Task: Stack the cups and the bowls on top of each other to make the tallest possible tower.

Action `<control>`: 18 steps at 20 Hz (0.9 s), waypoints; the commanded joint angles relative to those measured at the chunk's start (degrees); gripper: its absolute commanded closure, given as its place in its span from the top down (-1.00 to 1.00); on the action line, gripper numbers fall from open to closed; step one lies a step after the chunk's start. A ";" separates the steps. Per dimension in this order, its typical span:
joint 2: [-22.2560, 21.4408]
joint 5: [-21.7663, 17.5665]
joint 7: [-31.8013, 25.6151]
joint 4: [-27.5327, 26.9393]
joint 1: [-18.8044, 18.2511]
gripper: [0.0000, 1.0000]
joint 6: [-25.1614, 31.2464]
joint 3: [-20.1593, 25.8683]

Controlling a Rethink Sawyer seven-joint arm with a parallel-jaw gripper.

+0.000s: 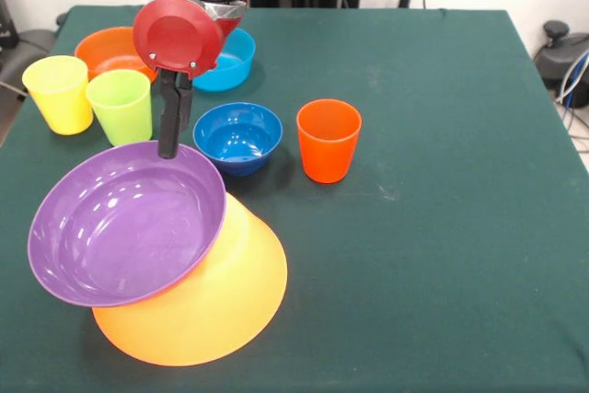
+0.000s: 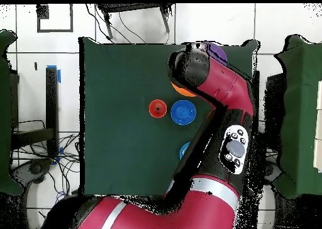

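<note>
Front view, left to right: a yellow cup [image 1: 59, 93] stands upright near the left edge of the green tabletop [image 1: 442, 227], with a lime green cup [image 1: 121, 105] just beside it on its right. Behind both sits a small orange bowl [image 1: 109, 50], partly hidden by the arm. The wide purple bowl [image 1: 124, 225] is tilted, its opening facing the camera and slightly left, and it rests against the very large yellow-orange bowl [image 1: 207, 296], which lies upside down beneath and to the right of it. The gripper [image 1: 169, 146] hangs from the red wrist disc [image 1: 177, 36] and meets the far rim of the purple bowl; whether the gripper is clamped on that rim or merely touching it cannot be told. A light blue bowl [image 1: 230, 62] shows behind the wrist. A dark blue bowl [image 1: 238, 136] sits upright right of the gripper. An orange-red cup [image 1: 329, 139] stands upright just beside the dark blue bowl, apart from the two piled bowls.

Overhead view: the arm [image 2: 214, 94] covers much of the tabletop [image 2: 119, 113]. The orange-red cup [image 2: 157, 108] and dark blue bowl [image 2: 183, 112] lie side by side near the centre
</note>
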 commanded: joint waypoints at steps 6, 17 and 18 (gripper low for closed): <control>0.29 -3.02 -2.29 6.27 -1.31 1.00 0.02 8.24; 1.33 -3.91 -3.49 6.72 -2.77 1.00 -2.85 9.89; 1.76 -4.04 -3.76 6.30 -3.13 1.00 -3.26 10.13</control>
